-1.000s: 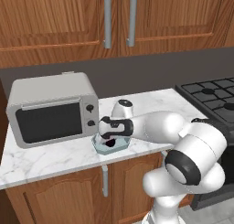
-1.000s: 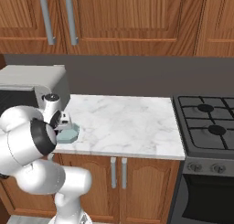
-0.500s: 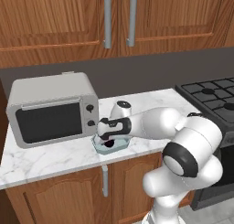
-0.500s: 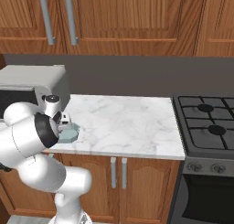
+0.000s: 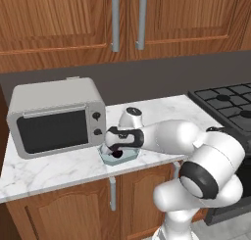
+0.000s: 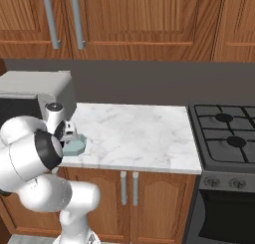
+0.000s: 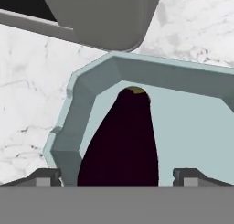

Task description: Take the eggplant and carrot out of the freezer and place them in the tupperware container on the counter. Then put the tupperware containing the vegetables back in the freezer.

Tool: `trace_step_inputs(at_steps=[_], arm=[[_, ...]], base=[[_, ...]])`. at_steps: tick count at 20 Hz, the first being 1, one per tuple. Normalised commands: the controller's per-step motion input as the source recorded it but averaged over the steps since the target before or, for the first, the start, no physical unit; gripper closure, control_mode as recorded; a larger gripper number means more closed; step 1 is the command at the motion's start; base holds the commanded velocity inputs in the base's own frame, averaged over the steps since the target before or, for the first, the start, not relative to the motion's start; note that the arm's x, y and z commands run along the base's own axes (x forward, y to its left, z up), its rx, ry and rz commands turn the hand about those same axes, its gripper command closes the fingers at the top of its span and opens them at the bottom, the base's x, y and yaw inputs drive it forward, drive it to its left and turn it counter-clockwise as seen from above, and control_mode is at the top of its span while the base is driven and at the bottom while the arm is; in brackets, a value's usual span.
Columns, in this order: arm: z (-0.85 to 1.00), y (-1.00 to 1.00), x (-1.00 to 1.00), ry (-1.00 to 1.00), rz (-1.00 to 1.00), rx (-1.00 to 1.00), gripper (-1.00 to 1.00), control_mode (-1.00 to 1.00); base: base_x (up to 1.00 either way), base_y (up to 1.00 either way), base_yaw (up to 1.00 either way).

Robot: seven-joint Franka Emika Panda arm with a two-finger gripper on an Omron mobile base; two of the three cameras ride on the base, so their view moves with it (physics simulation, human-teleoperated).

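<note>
Brown wooden upper cabinets (image 6: 129,19) and a dark backsplash stand behind the counter (image 6: 144,138), a white grey-veined marble slab over lower wooden doors with silver handles. Low over the slab near its left end, the gripper (image 7: 117,175) points down into the tupperware container (image 7: 192,122), its two finger tips (image 7: 45,177) spread wide to either side of the eggplant (image 7: 121,143) with a gap showing between each tip and the dark skin, so nothing is pinched. That eggplant, dark purple-black with a small yellowish tip, lies on the floor of the pale teal tub, close to one of its angled corners. From the left base view the gripper (image 5: 117,145) hangs directly above the tub (image 5: 128,157), where a dark lump (image 5: 116,155) shows inside. Just beside the container, toward the wall, sits a silver microwave (image 5: 56,117) with a dark door and two knobs. Well apart, at the right end of the slab, a black gas stove (image 6: 226,138) adjoins the counter
</note>
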Motion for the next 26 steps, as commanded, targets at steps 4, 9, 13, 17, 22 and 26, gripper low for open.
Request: trace_step_inputs(at_steps=[4,9,13,17,22,26], arm=[[0.64,-0.14,-0.44,-0.14,-0.05,0.0,-1.0,-1.0],[0.98,-0.33,-0.88,-0.21,-0.07,0.0,-1.0,-1.0],[1.0,-0.38,-1.0,-0.13,-0.12,0.02,-1.0,-1.0],[1.0,-0.26,-1.0,-0.01,-0.15,0.04,-1.0,-1.0],[1.0,-0.13,-0.99,0.0,-0.17,0.07,-1.0,-1.0],[1.0,-0.17,-0.92,0.0,-0.14,0.03,-1.0,-1.0]], base=[[0.0,0.0,0.0],[0.0,0.0,0.0],[0.0,0.0,0.0],[0.0,0.0,0.0],[0.0,0.0,0.0],[0.0,0.0,0.0]])
